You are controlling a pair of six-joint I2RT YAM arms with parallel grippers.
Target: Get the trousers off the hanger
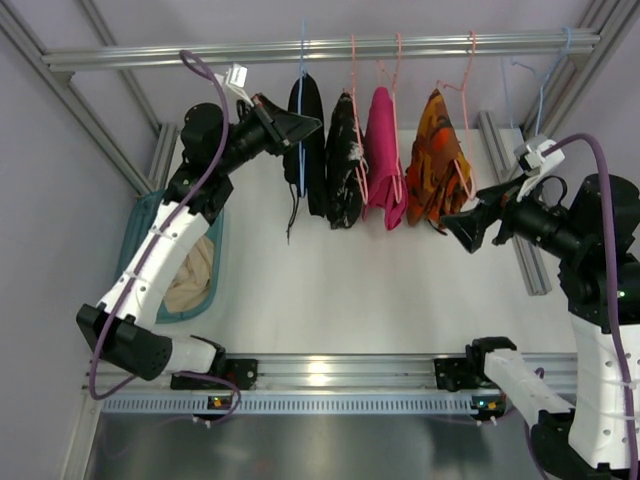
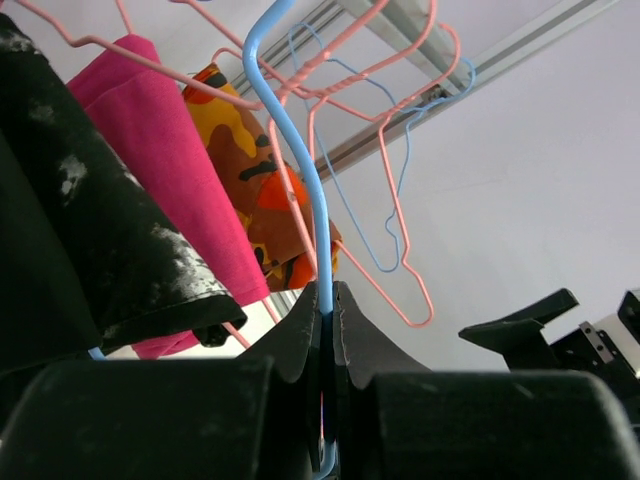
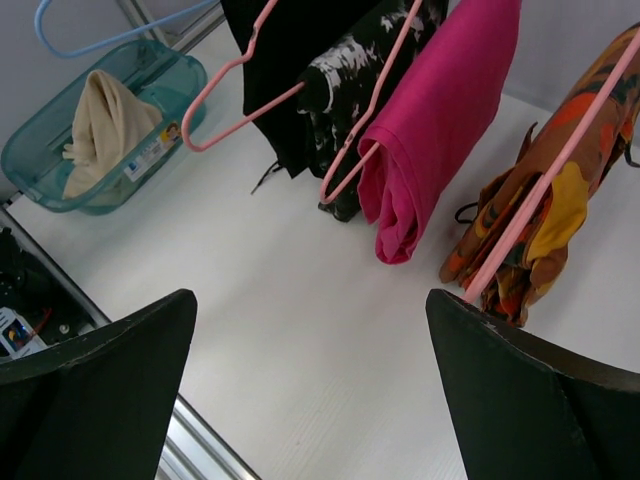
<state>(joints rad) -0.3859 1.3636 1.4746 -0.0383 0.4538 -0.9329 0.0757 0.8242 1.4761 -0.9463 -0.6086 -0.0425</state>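
Your left tool [image 2: 328, 300] is clamped on the thin light-blue wire hanger [image 2: 325, 260], plain black trousers [image 1: 315, 150] with dangling drawstrings hang on it from the rail [image 1: 150, 55], right tool [image 1: 458, 228] spread apart.

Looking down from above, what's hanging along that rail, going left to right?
black trousers on the blue hanger → black garment with white speckles → pink garment → orange patterned garment → empty blue hanger

Left gripper [image 2: 328, 300] pinched closed, right gripper [image 1: 462, 228] spread wide
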